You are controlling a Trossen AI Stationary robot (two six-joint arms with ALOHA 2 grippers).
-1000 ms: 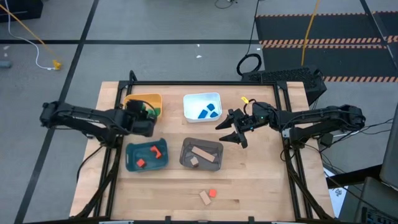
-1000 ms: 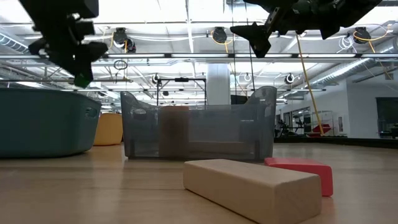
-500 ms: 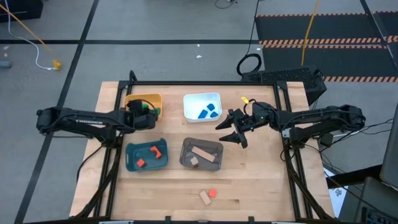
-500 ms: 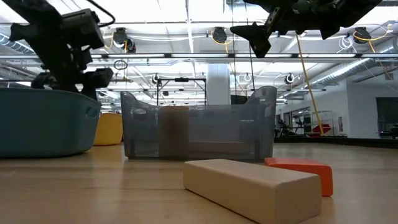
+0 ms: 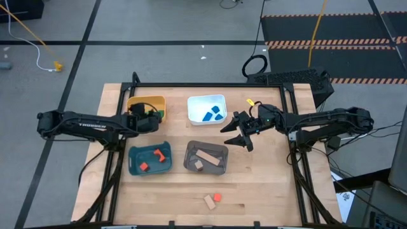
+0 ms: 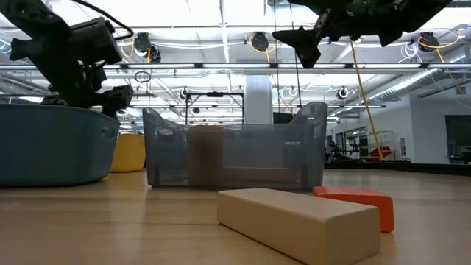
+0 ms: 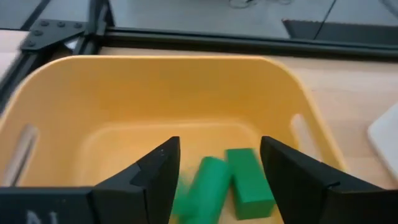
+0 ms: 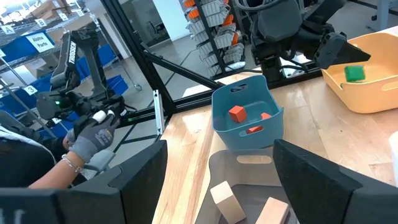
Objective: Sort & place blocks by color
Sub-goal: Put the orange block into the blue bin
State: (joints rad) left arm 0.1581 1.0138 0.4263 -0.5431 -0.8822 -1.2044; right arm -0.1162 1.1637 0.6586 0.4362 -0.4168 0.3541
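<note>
Tan and red-orange, two blocks lay unsorted at the near edge of the tabletop [image 5: 267, 191]: a tan block [image 6: 298, 221] with a red-orange block [image 6: 357, 205] just to its right. Beyond them stood the teal bin [image 5: 150, 159], already holding red-orange pieces, and the grey bin [image 5: 206, 157], holding tan ones.

Farther back on the left, the left gripper [image 7: 214, 165] had lowered within the last second over the yellow bin [image 7: 155, 99], and the green piece it had carried was gone from its tips. Its jaws stood wide and empty, with two green blocks [image 7: 227, 183] lying loose on the bin floor between and just beyond them. That drop looked finished, leaving the near pair still to sort.

To the right, the right gripper [image 5: 238, 132] had not moved, hovering beside the white bin [image 5: 207, 109], jaws wide and empty.
</note>
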